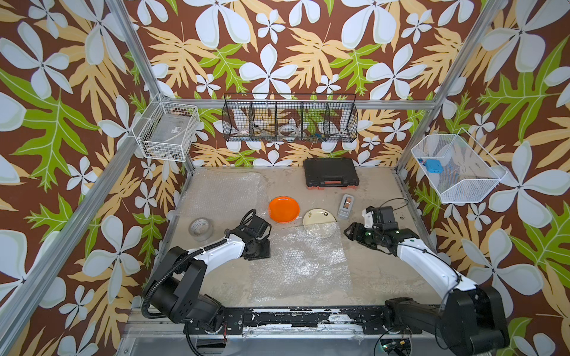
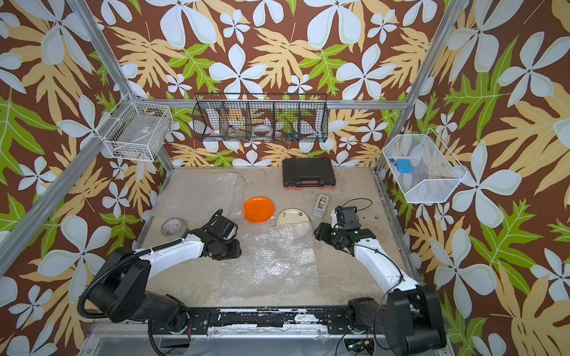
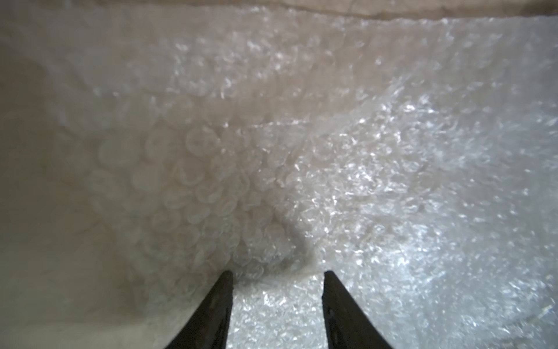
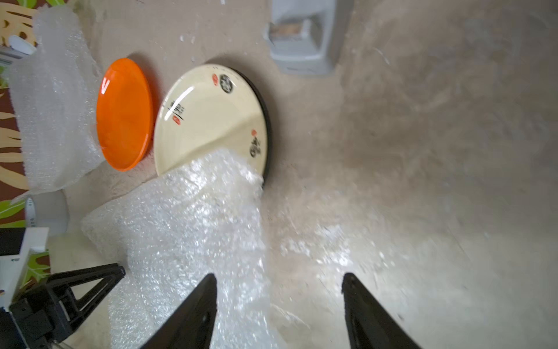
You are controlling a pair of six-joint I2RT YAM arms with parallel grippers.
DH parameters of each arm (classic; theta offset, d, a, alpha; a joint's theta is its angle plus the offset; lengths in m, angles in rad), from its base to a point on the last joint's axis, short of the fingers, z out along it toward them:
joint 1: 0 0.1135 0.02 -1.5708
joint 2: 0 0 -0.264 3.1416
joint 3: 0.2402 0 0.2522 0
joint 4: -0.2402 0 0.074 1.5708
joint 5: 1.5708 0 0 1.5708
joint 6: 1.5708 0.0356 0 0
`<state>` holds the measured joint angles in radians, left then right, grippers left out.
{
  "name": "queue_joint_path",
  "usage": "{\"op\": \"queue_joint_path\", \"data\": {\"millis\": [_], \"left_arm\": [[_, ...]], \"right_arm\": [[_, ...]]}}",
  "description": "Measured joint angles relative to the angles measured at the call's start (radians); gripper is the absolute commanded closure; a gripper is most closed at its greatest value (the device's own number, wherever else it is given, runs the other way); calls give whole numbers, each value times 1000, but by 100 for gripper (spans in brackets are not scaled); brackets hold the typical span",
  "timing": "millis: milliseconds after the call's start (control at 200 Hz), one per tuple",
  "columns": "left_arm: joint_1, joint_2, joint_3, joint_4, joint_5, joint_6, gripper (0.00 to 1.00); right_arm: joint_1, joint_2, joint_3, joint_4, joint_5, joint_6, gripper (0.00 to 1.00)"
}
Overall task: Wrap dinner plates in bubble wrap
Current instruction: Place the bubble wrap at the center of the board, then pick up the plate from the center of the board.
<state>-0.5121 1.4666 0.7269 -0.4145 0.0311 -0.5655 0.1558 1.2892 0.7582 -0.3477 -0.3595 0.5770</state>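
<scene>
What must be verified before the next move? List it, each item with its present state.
1. Right gripper free: ok, jaws apart, nothing clamped.
2. Left gripper ready: ok, jaws apart above the bubble wrap sheet.
3. Cream plate covered: not ok, only a corner of the sheet lies over its near edge.
4. Cream plate on its own: ok, it sits on the table, and the dark edge is its own outer side.
5. Orange plate out of the way: ok, beside the cream plate and uncovered.
6. Sheet lying flat under the left gripper: not ok, it is rucked into folds.
</scene>
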Motion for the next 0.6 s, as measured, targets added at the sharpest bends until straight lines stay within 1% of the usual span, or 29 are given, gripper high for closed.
{"op": "queue_joint_path", "data": {"millis": [135,225,305,480,596], "left_arm": [[1,4,11,-51,-105,18,48],[1,6,17,-81,-166,25,47],[1,5,21,-102,-207,31,47],[1,-10,34,-120,-237,45,47],[1,-19,33,-120,-235,48,48]], "right_arm": [[-5,159,54,81,-80,-9,40],[-5,226,67,131,-111,-1,41],[-4,270,66,171,-123,25,45],[-5,351,49,263,-159,79,51],[-4,382,47,307,-163,103,58]]}}
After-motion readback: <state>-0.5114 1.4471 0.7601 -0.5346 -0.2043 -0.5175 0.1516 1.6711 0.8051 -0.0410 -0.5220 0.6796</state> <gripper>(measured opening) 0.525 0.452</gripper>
